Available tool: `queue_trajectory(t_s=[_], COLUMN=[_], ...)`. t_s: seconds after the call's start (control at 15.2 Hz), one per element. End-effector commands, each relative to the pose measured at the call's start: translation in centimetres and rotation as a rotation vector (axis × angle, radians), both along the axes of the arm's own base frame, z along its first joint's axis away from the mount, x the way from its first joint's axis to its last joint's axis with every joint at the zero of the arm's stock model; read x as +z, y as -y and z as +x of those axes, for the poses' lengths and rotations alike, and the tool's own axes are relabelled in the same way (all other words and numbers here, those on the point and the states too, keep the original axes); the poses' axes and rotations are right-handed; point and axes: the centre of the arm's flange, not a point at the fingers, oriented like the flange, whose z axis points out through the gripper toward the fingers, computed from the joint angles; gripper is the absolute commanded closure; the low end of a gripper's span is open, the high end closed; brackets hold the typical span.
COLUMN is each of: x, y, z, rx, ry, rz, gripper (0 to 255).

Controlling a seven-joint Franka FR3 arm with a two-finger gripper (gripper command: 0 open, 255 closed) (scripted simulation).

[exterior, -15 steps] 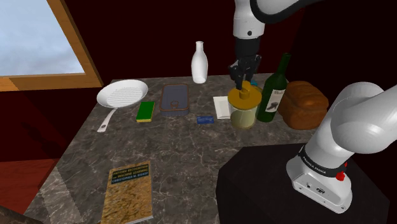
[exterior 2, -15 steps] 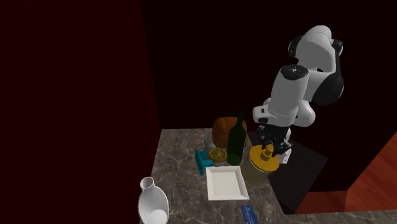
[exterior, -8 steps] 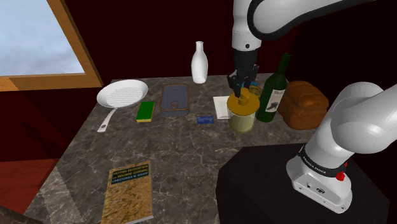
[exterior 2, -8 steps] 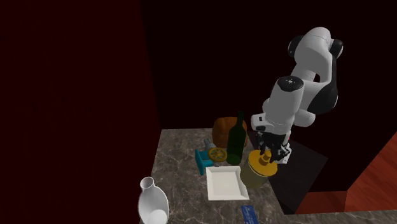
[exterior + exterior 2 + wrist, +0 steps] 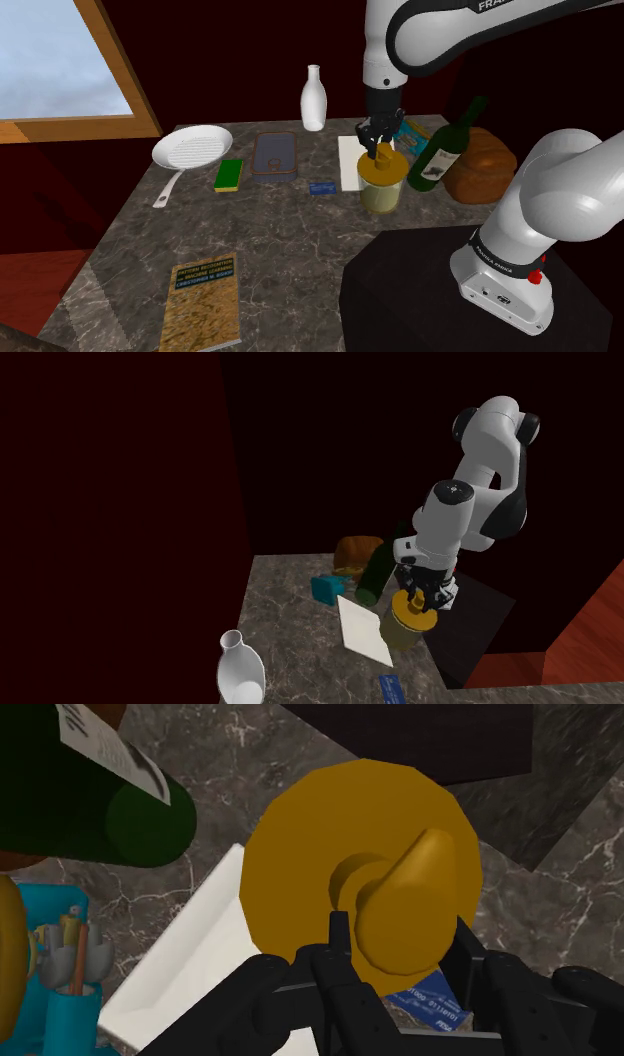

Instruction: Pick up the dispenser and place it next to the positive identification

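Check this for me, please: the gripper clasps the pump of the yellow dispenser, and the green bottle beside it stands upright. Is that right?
Not quite. The gripper clasps the pump of the yellow dispenser, but the green bottle beside it does not stand upright: it leans steeply away from the dispenser, as the shoulder view shows.

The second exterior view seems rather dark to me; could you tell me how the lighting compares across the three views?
Shoulder view: daylit window, marble table evenly lit. Second exterior view: dim, black area behind, white arm standing out. Wrist view: bright, the dispenser lid's yellow plainly readable.
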Motion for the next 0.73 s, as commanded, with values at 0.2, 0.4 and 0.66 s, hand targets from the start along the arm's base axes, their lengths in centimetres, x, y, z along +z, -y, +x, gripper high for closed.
queue_trajectory(t_s=[0.2, 0.4, 0.66], x=[-0.3, -0.3, 3.6], y=[0.1, 0.1, 0.0], z=[0.0, 0.0, 0.4], rx=[-0.001, -0.001, -0.001], ry=[-0.006, -0.006, -0.006], rz=[-0.002, -0.002, -0.002], gripper=[0, 0, 0])
